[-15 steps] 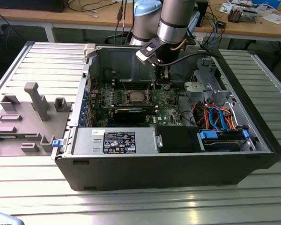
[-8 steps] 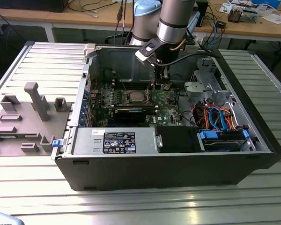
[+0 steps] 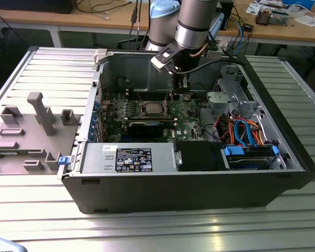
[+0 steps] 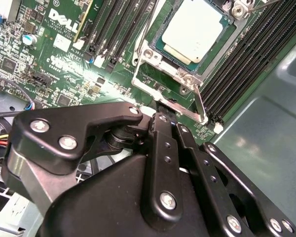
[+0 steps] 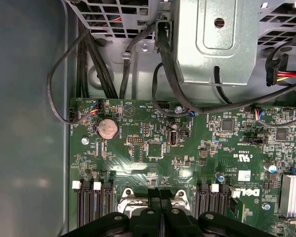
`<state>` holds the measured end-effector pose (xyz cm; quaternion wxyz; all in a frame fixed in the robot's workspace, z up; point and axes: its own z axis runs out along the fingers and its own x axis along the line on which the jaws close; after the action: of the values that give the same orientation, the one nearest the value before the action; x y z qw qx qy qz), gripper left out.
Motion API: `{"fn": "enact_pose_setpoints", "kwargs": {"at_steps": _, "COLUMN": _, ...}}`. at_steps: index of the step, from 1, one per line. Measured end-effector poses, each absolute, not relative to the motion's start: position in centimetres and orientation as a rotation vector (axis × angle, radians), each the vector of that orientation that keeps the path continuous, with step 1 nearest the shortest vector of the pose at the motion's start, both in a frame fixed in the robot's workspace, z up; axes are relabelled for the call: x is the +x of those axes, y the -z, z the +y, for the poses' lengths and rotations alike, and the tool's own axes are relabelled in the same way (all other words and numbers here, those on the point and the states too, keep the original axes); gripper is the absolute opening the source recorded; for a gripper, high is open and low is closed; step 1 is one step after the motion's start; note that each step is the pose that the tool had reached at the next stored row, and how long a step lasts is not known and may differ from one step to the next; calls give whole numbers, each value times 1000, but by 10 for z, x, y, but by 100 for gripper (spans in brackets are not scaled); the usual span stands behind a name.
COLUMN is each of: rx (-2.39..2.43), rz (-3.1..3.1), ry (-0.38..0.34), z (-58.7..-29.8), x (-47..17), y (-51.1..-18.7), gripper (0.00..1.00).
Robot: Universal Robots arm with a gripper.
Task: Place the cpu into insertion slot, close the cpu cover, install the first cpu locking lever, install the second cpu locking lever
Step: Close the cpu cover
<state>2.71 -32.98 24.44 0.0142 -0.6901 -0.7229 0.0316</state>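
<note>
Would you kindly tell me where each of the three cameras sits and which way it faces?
Exterior view: off the arm, looking down into the open computer case; it shows the arm reaching in.
Second wrist view: on the arm, looking along the end effector at the cpu on the green motherboard.
First wrist view: on the arm, looking over the end effector's tip across the motherboard to the coin battery.
Shared: both wrist views show the end effector and the motherboard.

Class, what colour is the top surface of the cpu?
The cpu is silver-grey on top, clearest in the second wrist view.
</note>
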Motion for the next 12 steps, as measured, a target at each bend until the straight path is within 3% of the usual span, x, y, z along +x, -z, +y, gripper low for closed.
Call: {"fn": "enact_pose_setpoints", "kwargs": {"at_steps": 12, "rx": -2149, "rz": -2251, "ry": -98, "z": -330, "x": 25, "y": -244, "gripper": 11}}
